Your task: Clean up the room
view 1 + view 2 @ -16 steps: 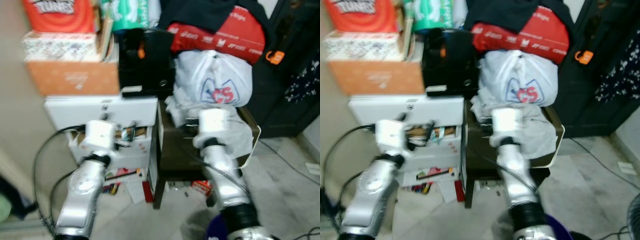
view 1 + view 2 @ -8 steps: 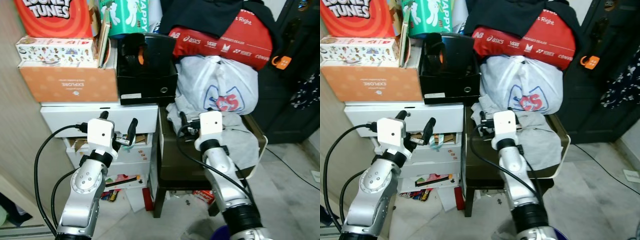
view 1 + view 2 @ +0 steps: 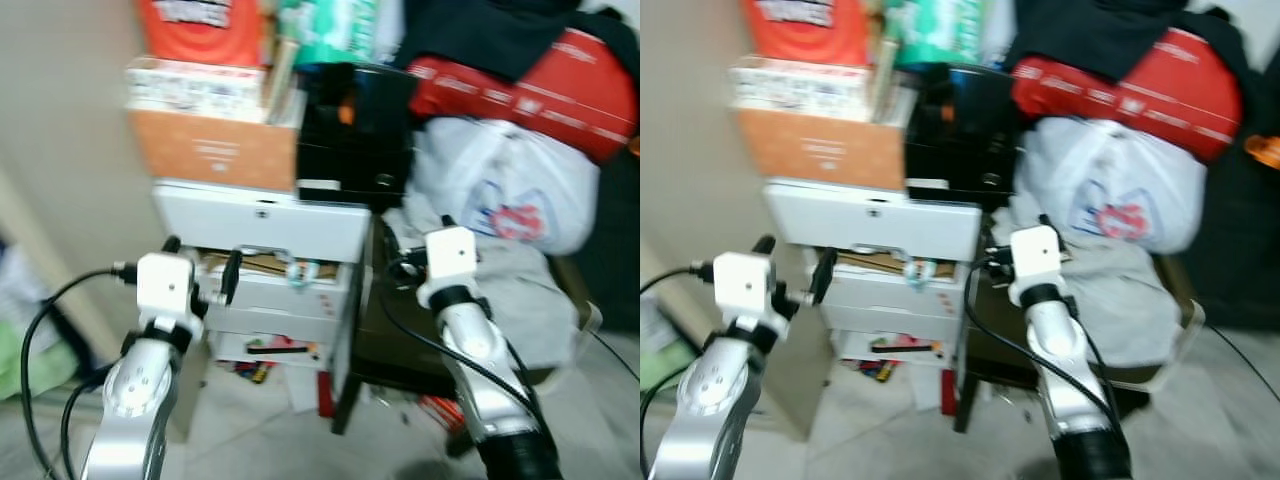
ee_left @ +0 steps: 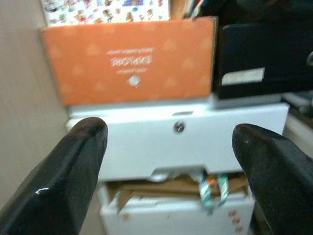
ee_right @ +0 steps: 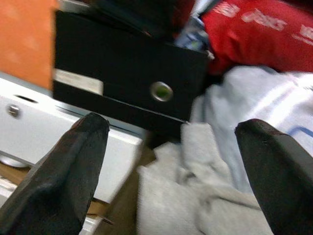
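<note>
Head views: our frame has swung since a moment ago, blurred; we judge we are turning, nothing tidied yet. Left wrist: left pincer (image 4: 168, 169) spread before the white drawers (image 4: 186, 129). Right wrist: right pincer (image 5: 171, 166) spread, facing grey clothes (image 5: 195, 196).

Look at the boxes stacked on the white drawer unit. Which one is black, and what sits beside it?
The black box with a round metal eyelet on its front. The orange cardboard box stands beside it on its left; both rest on the white drawer unit.

Silver arms; white wrist blocks; black cables; black-fingered left hand (image 3: 200, 270).
</note>
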`<state>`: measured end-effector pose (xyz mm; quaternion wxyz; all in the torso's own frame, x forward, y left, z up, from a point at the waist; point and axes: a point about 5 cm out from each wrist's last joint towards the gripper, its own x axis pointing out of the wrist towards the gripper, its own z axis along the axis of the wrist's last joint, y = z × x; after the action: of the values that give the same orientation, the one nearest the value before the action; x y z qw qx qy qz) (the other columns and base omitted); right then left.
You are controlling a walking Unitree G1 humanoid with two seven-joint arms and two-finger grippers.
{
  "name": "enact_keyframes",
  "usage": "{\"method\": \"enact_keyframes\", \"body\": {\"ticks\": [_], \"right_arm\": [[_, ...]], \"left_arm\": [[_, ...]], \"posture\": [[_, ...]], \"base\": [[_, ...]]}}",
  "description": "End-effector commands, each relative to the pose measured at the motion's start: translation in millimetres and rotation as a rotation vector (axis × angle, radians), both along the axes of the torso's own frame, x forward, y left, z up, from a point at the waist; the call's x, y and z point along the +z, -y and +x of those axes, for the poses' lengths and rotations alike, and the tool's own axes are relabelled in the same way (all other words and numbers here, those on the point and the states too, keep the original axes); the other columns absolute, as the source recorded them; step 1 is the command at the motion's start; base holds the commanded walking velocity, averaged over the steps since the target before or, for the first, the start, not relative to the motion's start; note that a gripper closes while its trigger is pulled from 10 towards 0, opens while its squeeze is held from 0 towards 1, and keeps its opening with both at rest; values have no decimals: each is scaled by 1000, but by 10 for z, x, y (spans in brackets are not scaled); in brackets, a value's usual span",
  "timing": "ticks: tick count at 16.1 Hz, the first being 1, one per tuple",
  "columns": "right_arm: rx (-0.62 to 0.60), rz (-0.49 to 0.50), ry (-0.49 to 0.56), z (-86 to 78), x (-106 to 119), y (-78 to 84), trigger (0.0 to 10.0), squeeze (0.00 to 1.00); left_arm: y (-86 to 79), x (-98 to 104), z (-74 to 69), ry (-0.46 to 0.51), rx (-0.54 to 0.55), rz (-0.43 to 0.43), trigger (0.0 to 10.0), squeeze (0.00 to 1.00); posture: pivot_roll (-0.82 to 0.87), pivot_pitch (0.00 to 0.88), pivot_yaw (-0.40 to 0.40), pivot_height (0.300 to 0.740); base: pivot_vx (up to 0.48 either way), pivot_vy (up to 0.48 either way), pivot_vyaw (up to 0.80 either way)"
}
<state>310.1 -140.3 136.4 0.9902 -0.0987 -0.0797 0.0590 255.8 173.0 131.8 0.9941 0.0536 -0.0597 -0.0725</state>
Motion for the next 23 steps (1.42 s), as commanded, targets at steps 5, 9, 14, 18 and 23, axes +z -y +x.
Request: {"method": "enact_keyframes", "body": {"ticks": [5, 9, 14, 18, 23], "right_arm": [[-47, 10, -24, -118, 4, 159, 10000, 0], [-67, 7, -63, -256, -71, 225, 10000, 0], [-84, 8, -54, -209, -8, 246, 10000, 0], [-79, 17, -57, -196, -9, 199, 10000, 0], [-73, 22, -61, -187, -10, 174, 10000, 0]], "left_arm": [[-133, -13, -150, -22, 25, 16, 10000, 0], [-196, -36, -214, -42, 43, 24, 10000, 0], [-192, -10, -194, -38, 41, 26, 10000, 0], [-174, 8, -174, -32, 36, 23, 10000, 0], [-165, 17, -171, -32, 32, 22, 10000, 0]], "posture": [[-14, 7, -41, 740], [-15, 17, -38, 740], [-17, 17, -33, 740], [-15, 19, -34, 740], [-12, 24, -35, 740]], "base": [[0, 0, 800], [0, 0, 800], [0, 0, 800], [0, 0, 575], [0, 0, 511]]}}
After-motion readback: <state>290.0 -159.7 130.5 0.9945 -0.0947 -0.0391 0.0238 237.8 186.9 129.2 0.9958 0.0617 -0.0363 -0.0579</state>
